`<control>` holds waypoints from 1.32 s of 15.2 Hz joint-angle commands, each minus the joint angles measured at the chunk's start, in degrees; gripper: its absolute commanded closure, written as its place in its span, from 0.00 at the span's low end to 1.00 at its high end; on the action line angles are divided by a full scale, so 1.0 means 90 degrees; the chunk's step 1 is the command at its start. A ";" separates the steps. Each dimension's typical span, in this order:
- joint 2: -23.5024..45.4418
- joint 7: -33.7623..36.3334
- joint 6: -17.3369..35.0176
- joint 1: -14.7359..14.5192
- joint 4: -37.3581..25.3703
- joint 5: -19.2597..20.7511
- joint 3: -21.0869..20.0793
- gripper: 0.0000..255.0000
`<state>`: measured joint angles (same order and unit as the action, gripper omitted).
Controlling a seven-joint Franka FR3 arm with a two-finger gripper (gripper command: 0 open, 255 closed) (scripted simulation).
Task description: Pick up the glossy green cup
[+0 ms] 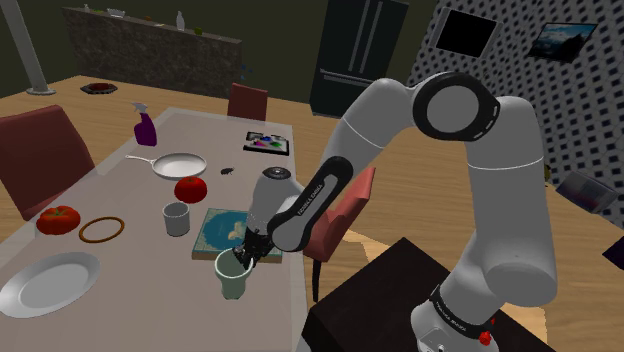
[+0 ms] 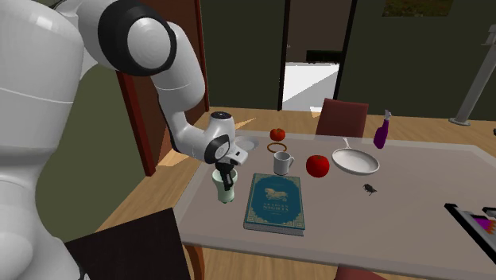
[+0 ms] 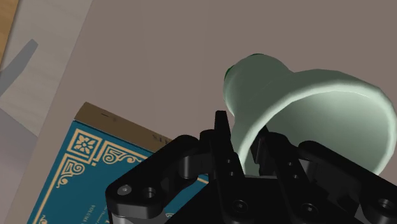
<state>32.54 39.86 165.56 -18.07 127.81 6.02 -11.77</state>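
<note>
The pale green cup (image 1: 232, 276) stands upright by the table's near edge, next to a teal book (image 1: 222, 233). My black gripper (image 1: 244, 250) comes down on its rim and is shut on the cup wall. In the wrist view one finger (image 3: 219, 137) presses the outside of the cup (image 3: 305, 102) and the other sits inside. From the second exterior view the gripper (image 2: 226, 171) sits on top of the cup (image 2: 225, 189). Whether the cup rests on the table (image 1: 150, 270) or hangs just above it, I cannot tell.
A grey mug (image 1: 176, 217), a red apple (image 1: 190, 188) and a white pan (image 1: 178, 165) lie beyond the book. A white plate (image 1: 48, 283), a tomato (image 1: 58, 219) and a brown ring (image 1: 101, 229) sit toward the shoulder view's left. A red chair (image 1: 348, 215) stands behind the arm.
</note>
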 commanded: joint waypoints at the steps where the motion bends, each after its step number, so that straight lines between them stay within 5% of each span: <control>1: 0.0008 0.0000 0.0000 -0.0002 0.0002 0.0001 0.0000 1.00; 20: -0.1256 -0.0222 -0.1009 0.0375 0.0259 -0.0387 -0.0452 1.00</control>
<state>22.06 37.93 157.14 -14.82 129.99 2.82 -15.56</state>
